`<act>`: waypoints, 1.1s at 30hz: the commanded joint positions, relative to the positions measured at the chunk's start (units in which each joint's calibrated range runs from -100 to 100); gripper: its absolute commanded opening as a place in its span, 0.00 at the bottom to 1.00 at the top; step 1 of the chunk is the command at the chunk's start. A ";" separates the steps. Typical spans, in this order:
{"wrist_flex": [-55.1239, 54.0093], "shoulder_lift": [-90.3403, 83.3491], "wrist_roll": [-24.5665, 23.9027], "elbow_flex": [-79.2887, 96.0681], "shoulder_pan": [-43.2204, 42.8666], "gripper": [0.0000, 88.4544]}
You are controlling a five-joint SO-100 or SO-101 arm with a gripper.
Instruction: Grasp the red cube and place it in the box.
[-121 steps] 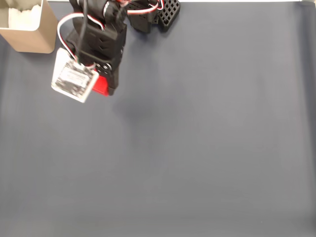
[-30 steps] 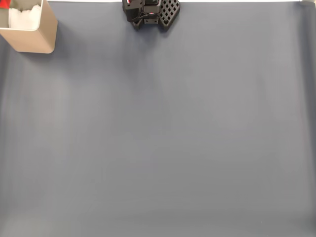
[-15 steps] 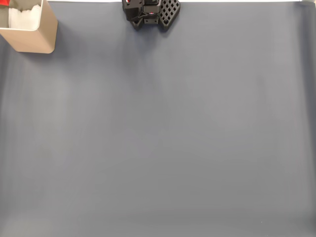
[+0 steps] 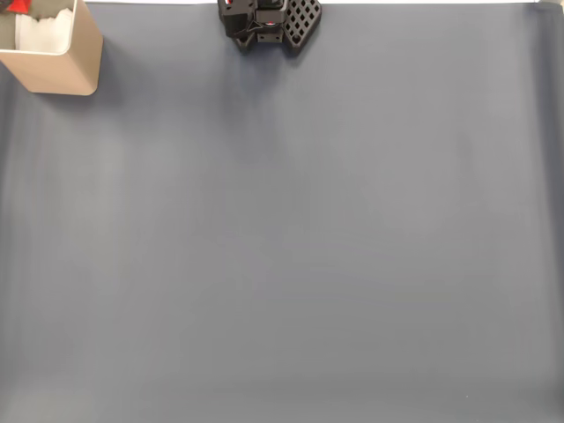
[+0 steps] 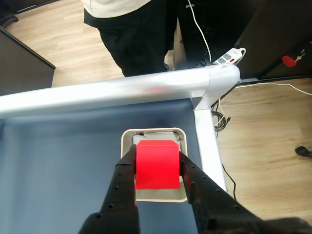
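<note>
In the wrist view my gripper [image 5: 156, 152] is shut on the red cube [image 5: 157, 165], one black finger against each side face. The cube hangs directly over the box [image 5: 127, 137], a tan square container with rounded corners and white material inside, near the table's far corner. In the fixed view the box [image 4: 63, 69] stands at the top left corner, and a sliver of the red cube [image 4: 16, 5] shows above its opening at the frame edge.
The arm's black base [image 4: 264, 21] sits at the top edge of the grey-blue mat [image 4: 300, 238]. A silver table rail [image 5: 112, 90] runs just beyond the box. A person [image 5: 131, 34] stands behind it, and a power strip [image 5: 229, 57] lies against the black area beyond the rail.
Four seconds ago the gripper held the cube low over the mat beside the box; now it holds it over the box. In the last second the red sliver shifted slightly right.
</note>
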 commanded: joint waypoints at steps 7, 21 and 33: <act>-1.48 -3.53 -0.05 -0.56 0.50 0.00; -2.46 -2.75 -0.20 -0.56 0.50 0.28; -2.96 -2.14 -0.39 -0.92 0.92 0.44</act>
